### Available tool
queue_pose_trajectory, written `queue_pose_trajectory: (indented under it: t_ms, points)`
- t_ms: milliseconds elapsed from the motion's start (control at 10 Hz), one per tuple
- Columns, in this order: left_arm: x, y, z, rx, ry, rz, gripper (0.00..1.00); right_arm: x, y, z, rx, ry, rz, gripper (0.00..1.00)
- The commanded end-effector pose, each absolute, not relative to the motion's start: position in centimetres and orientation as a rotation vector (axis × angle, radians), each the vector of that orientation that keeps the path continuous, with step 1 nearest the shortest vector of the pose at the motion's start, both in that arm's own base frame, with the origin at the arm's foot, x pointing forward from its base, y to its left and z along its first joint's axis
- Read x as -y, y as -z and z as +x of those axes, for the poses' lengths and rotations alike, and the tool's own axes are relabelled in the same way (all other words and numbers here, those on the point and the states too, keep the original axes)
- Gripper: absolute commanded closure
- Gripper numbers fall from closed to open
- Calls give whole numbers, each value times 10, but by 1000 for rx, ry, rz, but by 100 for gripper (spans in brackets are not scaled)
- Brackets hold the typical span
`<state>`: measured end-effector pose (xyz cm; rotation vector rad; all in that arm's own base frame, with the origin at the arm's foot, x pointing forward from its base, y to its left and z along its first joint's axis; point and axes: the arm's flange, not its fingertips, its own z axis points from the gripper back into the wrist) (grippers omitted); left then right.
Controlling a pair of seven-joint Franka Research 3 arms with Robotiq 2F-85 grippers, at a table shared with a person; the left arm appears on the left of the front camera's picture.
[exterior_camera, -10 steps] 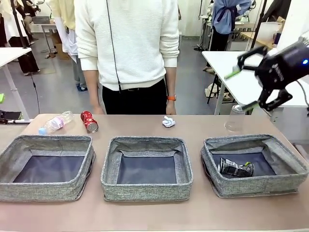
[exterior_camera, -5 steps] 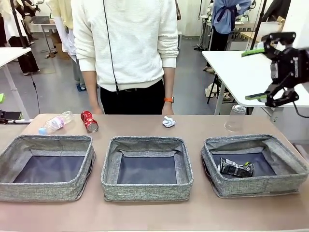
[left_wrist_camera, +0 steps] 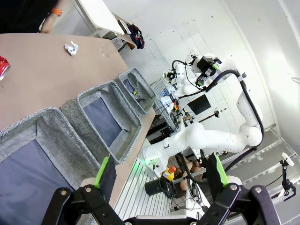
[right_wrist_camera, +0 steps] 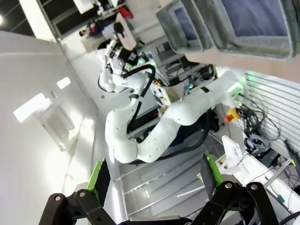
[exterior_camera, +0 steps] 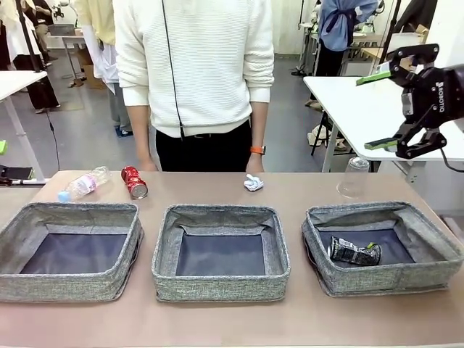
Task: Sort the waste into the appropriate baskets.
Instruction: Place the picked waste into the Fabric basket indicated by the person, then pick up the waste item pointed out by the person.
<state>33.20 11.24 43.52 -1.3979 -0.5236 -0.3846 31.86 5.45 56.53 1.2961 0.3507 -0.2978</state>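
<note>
Front view, nearest first: brown table carries three low square grey woven-fabric bins with dark lining, in a row; left basket and middle basket show dark lining; right basket holds the crushed dark can, on its side on the lining, towards the near wall.

Behind the bins, on the far strip of table: clear plastic cup stands just behind the right basket's far wall; crumpled white paper wad lies behind the middle basket, near the far edge; red soda can lies on its side behind the left basket's far right corner; clear plastic bottle with pink label lies on its side just left of the can, apart from it.

Person in white knit sweater stands at the far edge; one hand, orange wristband, hangs just behind the wad.

Right gripper is high at the right, above and beyond the right basket, well off the table; jaws spread wide, nothing between them; right wrist view agrees, fingers far apart and bare.

Left wrist view: left gripper jaws spread wide, green pads bare, nothing held; it looks along the row of bins from the left end.
</note>
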Motion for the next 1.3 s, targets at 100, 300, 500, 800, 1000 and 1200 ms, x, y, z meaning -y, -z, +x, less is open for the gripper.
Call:
queue_pose_trajectory:
  t_ms: [100, 300, 500, 800, 1000, 1200]
  points:
    - [-112, -437, 332, 538, 402, -1408, 0, -53, -567, 320, -343, 278, 1326, 0]
    - [-112, -437, 332, 538, 402, -1408, 0, -53, -567, 320, -343, 278, 1326, 0]
    - [-112, -437, 332, 538, 402, -1408, 0, -53, -567, 320, -343, 278, 1326, 0]
    - [-112, -437, 332, 538, 402, -1408, 0, -53, -567, 320, -343, 278, 1326, 0]
    - [-112, -437, 332, 538, 402, -1408, 0, -53, -567, 320, -343, 278, 1326, 0]
    - [-112, -437, 332, 538, 402, -1408, 0, -53, -567, 320, -343, 278, 1326, 0]
